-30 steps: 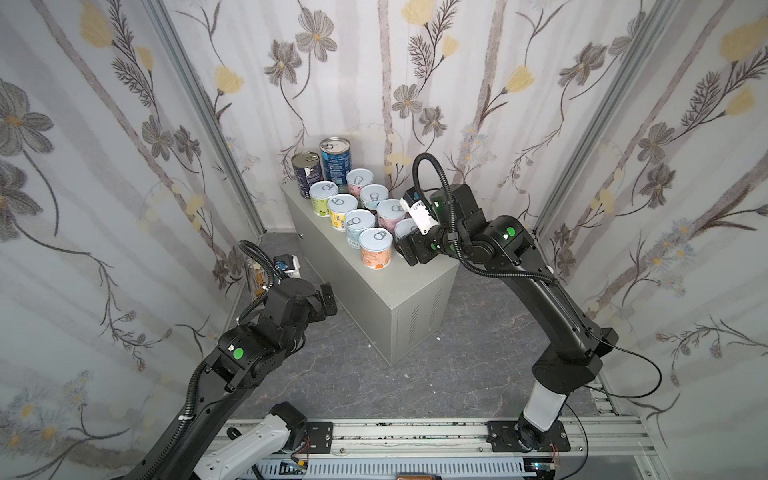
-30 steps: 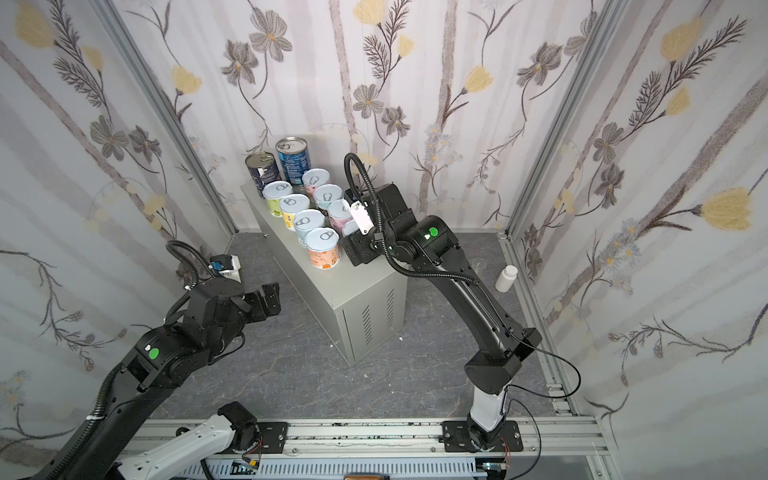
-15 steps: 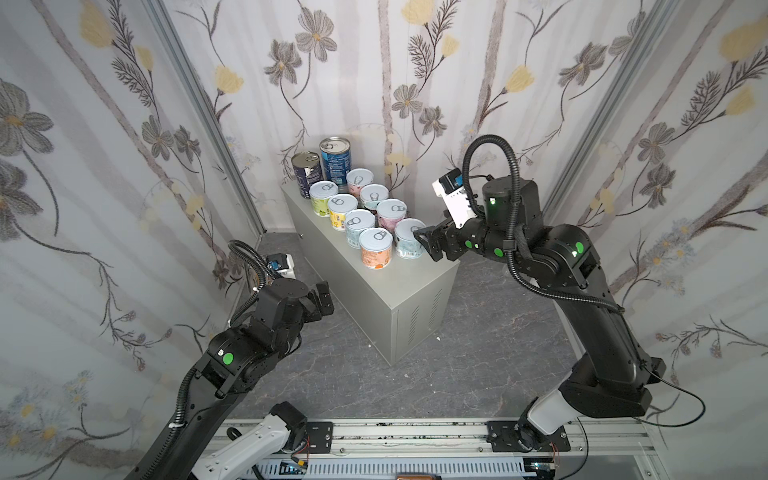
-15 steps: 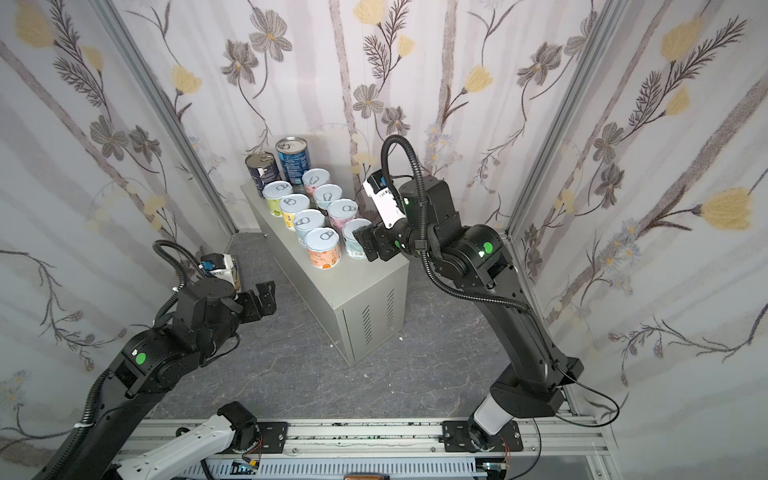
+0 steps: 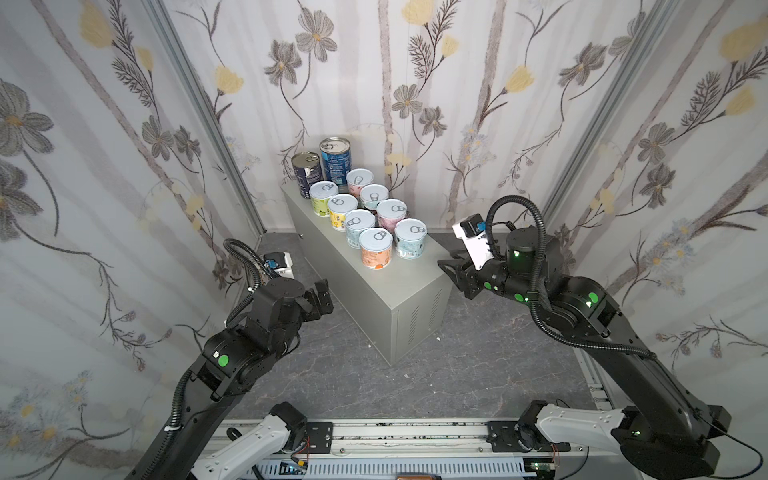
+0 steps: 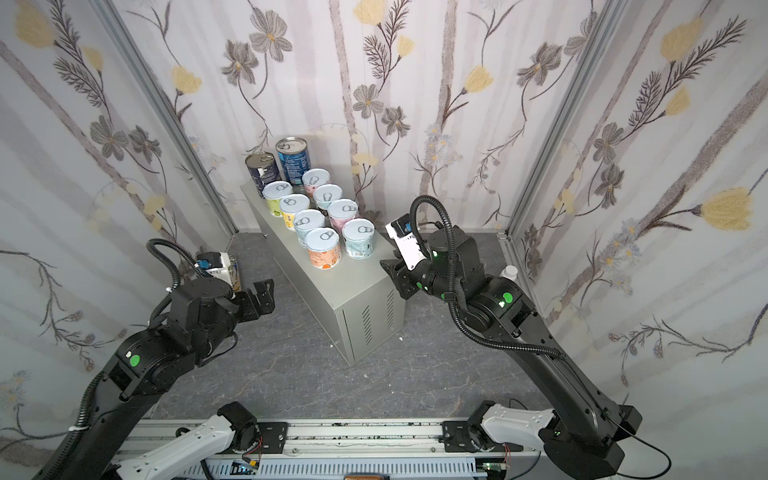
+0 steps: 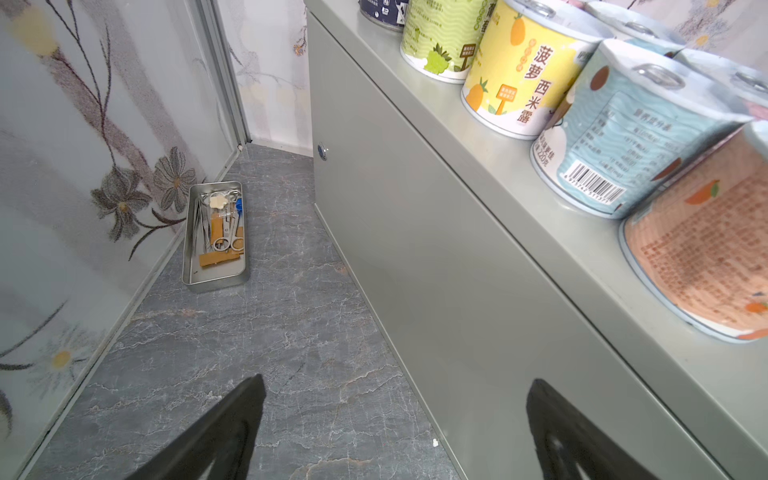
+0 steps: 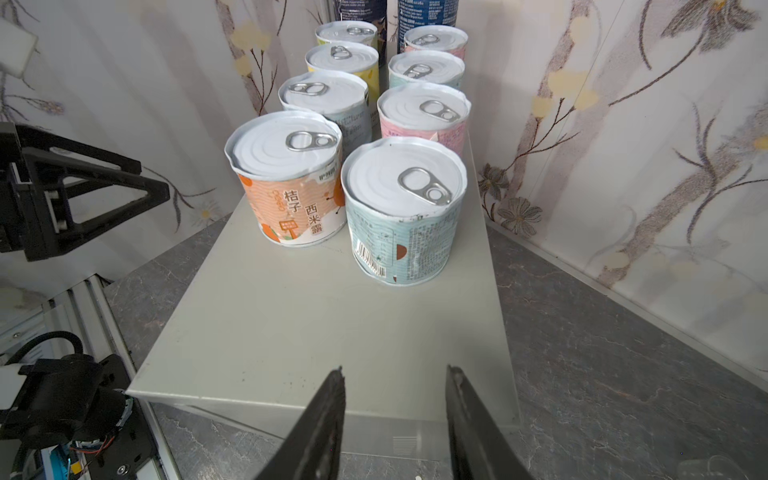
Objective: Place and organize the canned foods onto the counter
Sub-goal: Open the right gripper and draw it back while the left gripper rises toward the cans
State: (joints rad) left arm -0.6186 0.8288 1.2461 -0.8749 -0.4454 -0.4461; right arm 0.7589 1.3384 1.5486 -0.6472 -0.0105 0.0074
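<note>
Ten canned foods stand in two rows on the far half of the light grey counter (image 5: 399, 286). Two tall dark blue cans (image 5: 335, 156) are at the back, and the short pastel ones end at an orange can (image 5: 375, 248) and a pale blue can (image 8: 401, 216). My right gripper (image 5: 446, 266) (image 8: 395, 370) hovers off the counter's near right corner. Its jaws are a narrow gap apart and empty. My left gripper (image 5: 320, 297) (image 7: 395, 380) hangs beside the counter's left wall. It is wide open with nothing in it.
A metal tin (image 7: 216, 286) of scissors and small tools lies on the dark marbled floor by the left wall. A white pill bottle (image 6: 508, 272) stands on the floor behind the right arm. The arms' rail (image 5: 395, 432) runs along the front.
My right gripper let go of the pale blue front can, drew back right off the counter's near end and narrowed its jaws. The left arm barely moved.
</note>
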